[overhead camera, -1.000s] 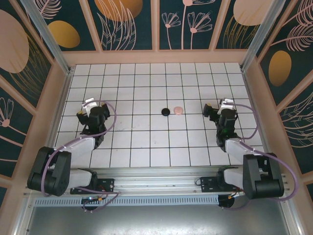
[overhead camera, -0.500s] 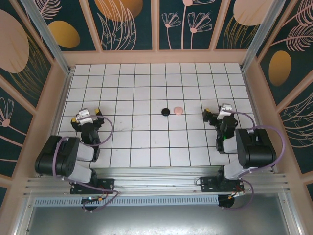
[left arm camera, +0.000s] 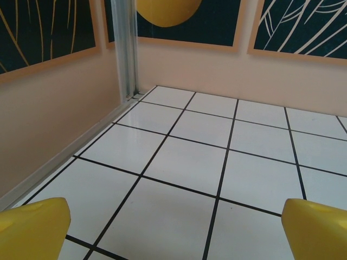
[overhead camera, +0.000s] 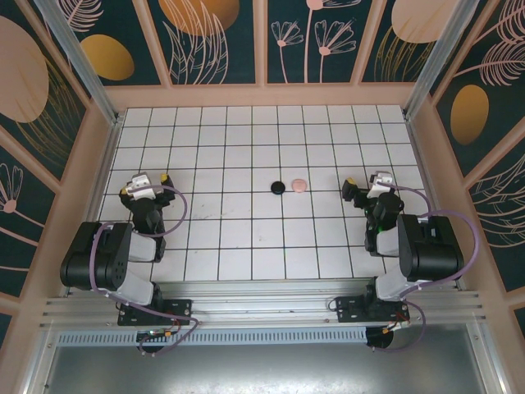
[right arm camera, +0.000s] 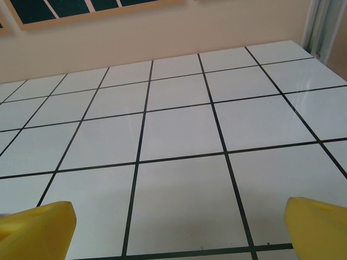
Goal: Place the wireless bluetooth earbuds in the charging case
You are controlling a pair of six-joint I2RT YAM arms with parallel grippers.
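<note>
Near the middle of the tiled table, a small black rounded thing and a small pink thing lie side by side. They are too small to tell which is the charging case and which the earbuds. My left gripper sits low at the left, well apart from them, open and holding nothing. In the left wrist view the left gripper has its yellow fingertips spread over bare tile. My right gripper rests at the right, open and holding nothing. In the right wrist view the right gripper is just as wide over bare tile.
Peach walls with dark leaf-pattern panels enclose the table on three sides. A metal post stands in the far left corner, close ahead of the left gripper. Both arm bases sit on the rail at the near edge.
Both grippers have moved only a little. The left gripper has drawn left and nearer the wall; the right one has barely shifted. Both stay open. The two small things have not moved.
</note>
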